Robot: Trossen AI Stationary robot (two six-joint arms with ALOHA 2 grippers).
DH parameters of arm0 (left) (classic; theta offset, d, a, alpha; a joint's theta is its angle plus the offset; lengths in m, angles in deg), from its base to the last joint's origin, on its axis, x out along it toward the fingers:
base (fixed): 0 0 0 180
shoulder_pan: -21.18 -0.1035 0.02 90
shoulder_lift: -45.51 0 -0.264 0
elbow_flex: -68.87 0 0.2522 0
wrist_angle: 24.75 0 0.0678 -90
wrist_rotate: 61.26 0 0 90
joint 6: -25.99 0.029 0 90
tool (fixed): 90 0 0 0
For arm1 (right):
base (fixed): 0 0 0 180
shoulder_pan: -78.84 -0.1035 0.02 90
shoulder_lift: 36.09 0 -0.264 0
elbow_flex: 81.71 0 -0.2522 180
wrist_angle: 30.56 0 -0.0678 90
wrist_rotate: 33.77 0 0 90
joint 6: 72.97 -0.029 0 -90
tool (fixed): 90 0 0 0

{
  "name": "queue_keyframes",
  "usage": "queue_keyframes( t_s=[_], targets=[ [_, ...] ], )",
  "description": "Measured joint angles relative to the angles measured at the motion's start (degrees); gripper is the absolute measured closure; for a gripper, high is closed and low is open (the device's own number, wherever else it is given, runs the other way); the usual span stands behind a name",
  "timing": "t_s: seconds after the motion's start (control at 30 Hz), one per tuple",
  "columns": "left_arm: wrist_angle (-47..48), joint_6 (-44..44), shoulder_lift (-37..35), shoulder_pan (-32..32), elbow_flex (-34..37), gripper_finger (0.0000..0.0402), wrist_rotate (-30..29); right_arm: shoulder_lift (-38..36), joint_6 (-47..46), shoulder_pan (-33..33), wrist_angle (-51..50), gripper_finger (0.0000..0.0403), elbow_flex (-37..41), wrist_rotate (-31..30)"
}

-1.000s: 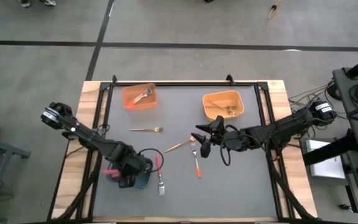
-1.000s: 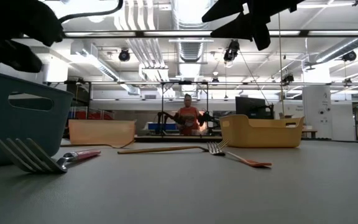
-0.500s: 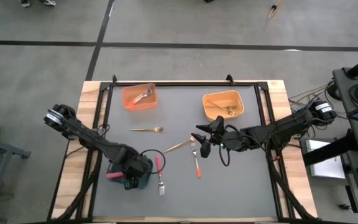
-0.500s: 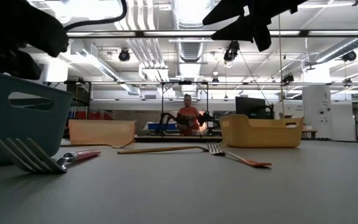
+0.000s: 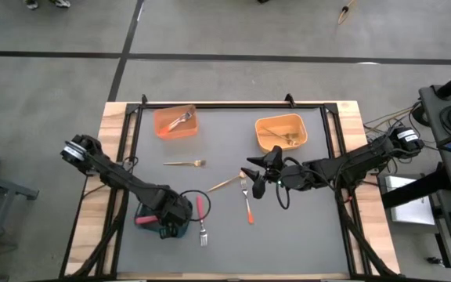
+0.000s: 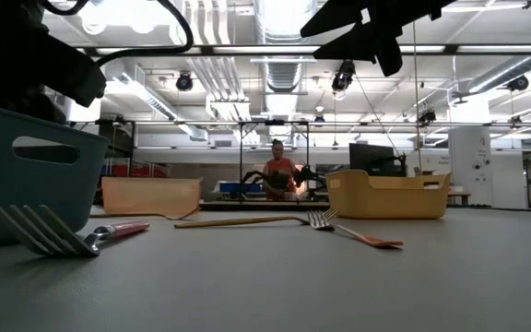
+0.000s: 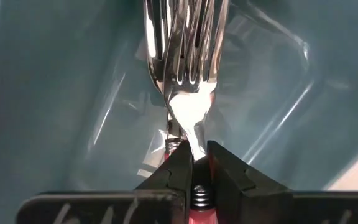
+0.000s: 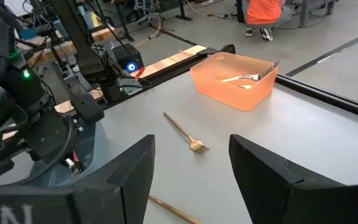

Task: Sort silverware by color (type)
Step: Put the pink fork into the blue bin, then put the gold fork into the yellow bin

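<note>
While the right gripper (image 5: 257, 182) hung above the middle of the table with its fingers spread wide and empty, the left gripper (image 7: 193, 163) was lowered into the teal bin (image 5: 177, 229) at the near left of the mat, pinching a red-handled fork (image 7: 188, 81) by its neck; the tines lay roughly level over the bin's floor, and a second set of tines showed just behind them. Outside the bin, a second red-handled fork (image 5: 200, 218) lay on the mat just beside the bin's right edge, tines toward the near edge of the table. An orange-handled fork (image 5: 247, 201) lay near the middle, just below the right gripper, and a gold fork (image 5: 227, 183) lay aslant beside it, its tines close to the orange one's. Another gold fork (image 5: 185, 164) lay well apart from them, toward the far left. At the far side, the orange bin (image 5: 174, 121) held at least one fork, and the yellow-orange bin (image 5: 281, 132) held gold forks.
</note>
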Motion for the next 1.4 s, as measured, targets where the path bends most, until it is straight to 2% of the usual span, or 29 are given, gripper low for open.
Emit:
queue_keyframes(
  t_s=[0.93, 1.3, 1.4],
  targets=[
    [-0.21, -1.64, 1.77, 0.0, 0.0, 0.0355, -1.73, 0.0, 0.0, -0.01, 0.02, 0.0205, 0.01, 0.01],
    [0.93, -1.28, 0.55, 0.0, 0.0, 0.0313, -1.74, 0.0, -2.91, -0.02, 0.04, 0.0205, 0.0, 0.18],
    [0.78, -0.35, -1.5, 0.08, 0.0, 0.031, -4.35, 0.0, -4.85, -0.02, 0.04, 0.0205, 0.0, 2.44]
  ],
)
